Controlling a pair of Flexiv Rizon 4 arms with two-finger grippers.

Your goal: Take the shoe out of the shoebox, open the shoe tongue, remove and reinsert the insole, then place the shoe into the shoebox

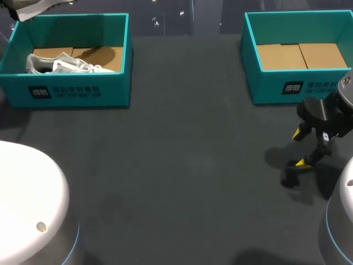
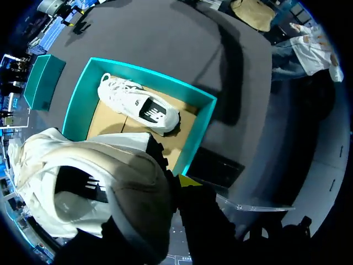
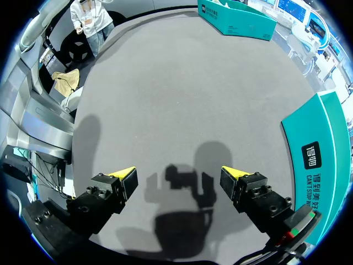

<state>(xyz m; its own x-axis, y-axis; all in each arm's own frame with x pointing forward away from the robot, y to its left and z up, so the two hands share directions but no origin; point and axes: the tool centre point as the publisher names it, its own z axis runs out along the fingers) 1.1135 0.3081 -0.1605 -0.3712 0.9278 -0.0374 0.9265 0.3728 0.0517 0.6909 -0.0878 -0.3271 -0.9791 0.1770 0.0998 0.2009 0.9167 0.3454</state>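
A white shoe (image 1: 63,64) (image 2: 138,104) stands upright inside the left teal shoebox (image 1: 71,91) (image 2: 198,138). High above that box my left gripper (image 2: 171,182) is shut on a second white and grey shoe (image 2: 94,182). This shoe fills the space in front of the wrist and hides one finger. Only its edge (image 1: 27,10) shows at the far left corner of the head view. My right gripper (image 1: 300,148) (image 3: 179,175) hangs open just above the bare table, in front of the right shoebox (image 1: 298,83) (image 3: 322,149), with nothing between its fingers.
The right shoebox holds only its cardboard floor (image 1: 300,55). The dark mat (image 1: 187,165) stretches between the two boxes. My arms' white bases (image 1: 27,199) stand at the near corners of the table.
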